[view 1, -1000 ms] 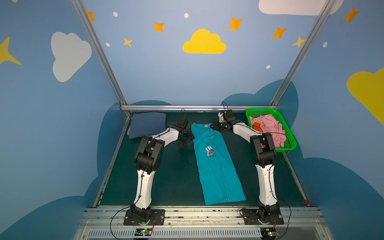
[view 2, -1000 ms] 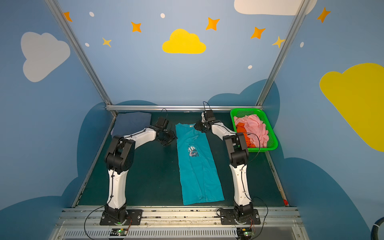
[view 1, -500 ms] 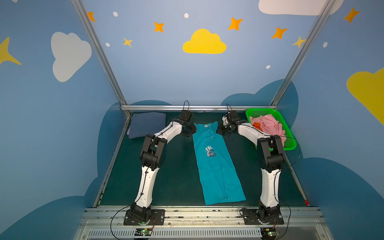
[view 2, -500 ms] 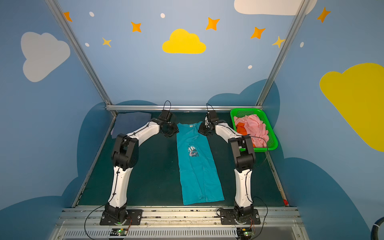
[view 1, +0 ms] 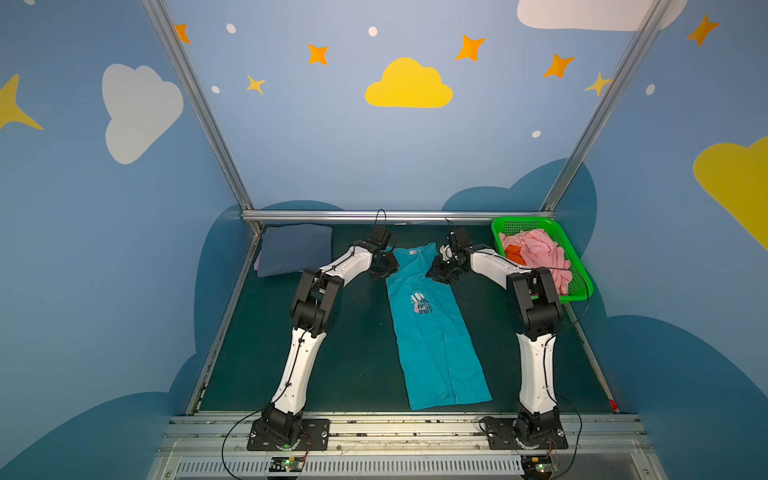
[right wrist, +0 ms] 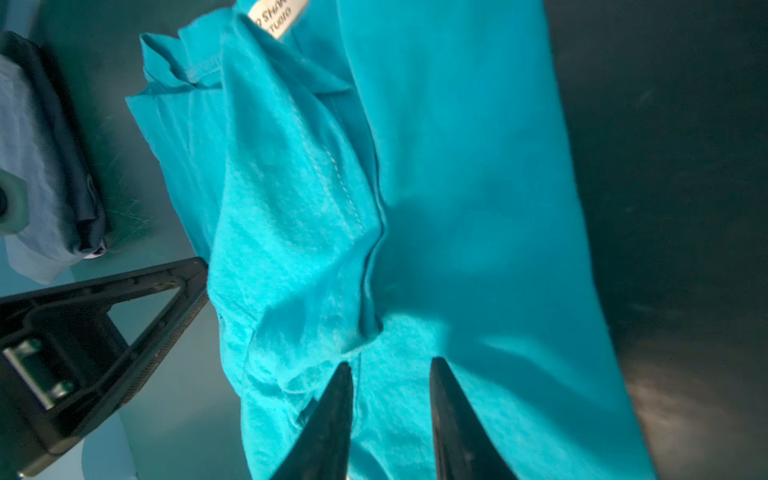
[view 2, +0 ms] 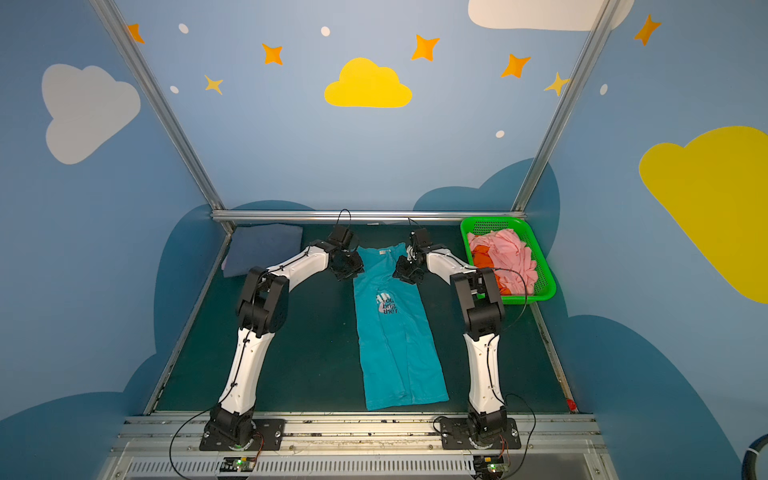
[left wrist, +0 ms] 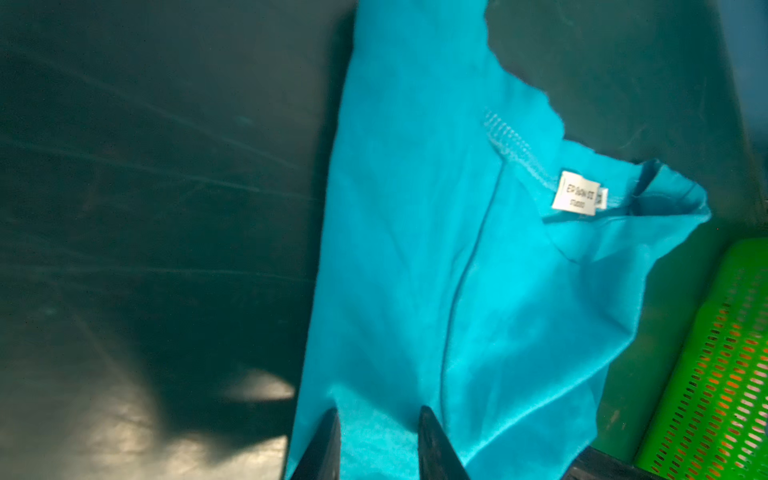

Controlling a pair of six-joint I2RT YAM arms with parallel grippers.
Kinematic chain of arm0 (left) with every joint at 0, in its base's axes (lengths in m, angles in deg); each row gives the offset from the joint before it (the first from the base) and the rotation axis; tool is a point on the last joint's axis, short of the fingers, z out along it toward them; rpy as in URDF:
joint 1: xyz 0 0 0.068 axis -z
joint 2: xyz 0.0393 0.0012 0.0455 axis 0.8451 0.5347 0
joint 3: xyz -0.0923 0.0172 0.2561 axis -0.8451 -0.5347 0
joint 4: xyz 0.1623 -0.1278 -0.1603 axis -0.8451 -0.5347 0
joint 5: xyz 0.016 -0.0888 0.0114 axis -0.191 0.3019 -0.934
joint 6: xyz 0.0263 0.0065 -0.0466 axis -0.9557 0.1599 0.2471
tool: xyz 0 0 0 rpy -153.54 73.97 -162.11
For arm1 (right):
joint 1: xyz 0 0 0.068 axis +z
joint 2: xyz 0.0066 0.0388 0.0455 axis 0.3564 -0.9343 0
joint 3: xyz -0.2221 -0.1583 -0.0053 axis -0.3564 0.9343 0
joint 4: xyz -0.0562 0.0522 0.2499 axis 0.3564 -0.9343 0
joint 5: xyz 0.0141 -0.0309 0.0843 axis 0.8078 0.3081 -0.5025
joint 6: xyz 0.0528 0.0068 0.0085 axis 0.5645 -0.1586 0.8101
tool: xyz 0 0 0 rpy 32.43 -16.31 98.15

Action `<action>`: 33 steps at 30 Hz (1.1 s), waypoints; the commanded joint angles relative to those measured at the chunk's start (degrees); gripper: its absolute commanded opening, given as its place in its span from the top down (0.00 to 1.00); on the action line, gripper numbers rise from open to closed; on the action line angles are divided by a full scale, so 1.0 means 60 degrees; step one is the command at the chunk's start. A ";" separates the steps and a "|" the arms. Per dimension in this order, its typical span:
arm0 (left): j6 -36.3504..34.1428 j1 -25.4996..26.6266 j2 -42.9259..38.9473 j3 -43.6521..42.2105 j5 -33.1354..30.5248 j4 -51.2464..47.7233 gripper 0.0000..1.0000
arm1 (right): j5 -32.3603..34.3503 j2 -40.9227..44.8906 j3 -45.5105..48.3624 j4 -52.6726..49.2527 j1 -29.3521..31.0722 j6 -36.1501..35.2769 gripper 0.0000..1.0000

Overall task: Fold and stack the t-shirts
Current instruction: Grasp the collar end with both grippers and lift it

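A teal t-shirt (view 1: 432, 332) lies on the dark green bench (view 1: 357, 353), folded lengthwise into a narrow strip — collar at the far end, hem at the near edge, white print facing up. The strip shape suggests the sleeves and sides are already tucked in, so a crosswise fold is the likely step in hand.

The left hand (view 1: 384, 270) sits at the strip's far left corner and the right hand (view 1: 440, 272) at its far right corner, one on each shoulder. From there the collar end could be carried evenly toward the hem. In each wrist view the fingertips (right wrist: 340, 395) stand slightly apart with teal cloth between them; whether they pinch it cannot be told. Cloth bunches in ridges near the right hand, and the white neck label (left wrist: 575, 195) shows at the collar.

In the far left corner a slate-blue t-shirt (view 1: 295, 249) rests folded — probably the start of the stack. In the far right corner a green basket (view 1: 519, 220) holds a crumpled pink t-shirt (view 1: 536, 249) and an orange t-shirt (view 1: 513, 253), apparently waiting their turn.
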 commanded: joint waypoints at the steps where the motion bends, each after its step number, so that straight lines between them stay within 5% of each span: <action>1: 0.0032 -0.0022 0.0287 0.0171 -0.0088 -0.0383 0.67 | -0.0184 -0.0330 -0.0383 -0.0149 0.0084 0.0056 0.67; 15: -0.0023 -0.0018 0.0346 0.0156 -0.0110 -0.0438 0.67 | -0.0274 -0.0486 -0.0805 0.0041 0.0199 0.0321 0.67; 17: -0.0037 -0.0010 0.0346 0.0151 -0.0107 -0.0435 0.67 | -0.0282 -0.0531 -0.0871 -0.0006 0.0199 0.0306 0.72; 21: -0.0031 -0.0021 0.0346 0.0138 -0.0126 -0.0460 0.67 | -0.0375 -0.0566 -0.0817 -0.0007 0.0190 0.0375 1.00; 33: -0.0116 -0.0038 0.0737 0.0433 -0.0277 -0.0711 0.67 | 0.0111 0.0735 0.0302 -0.0106 0.0211 0.0474 1.00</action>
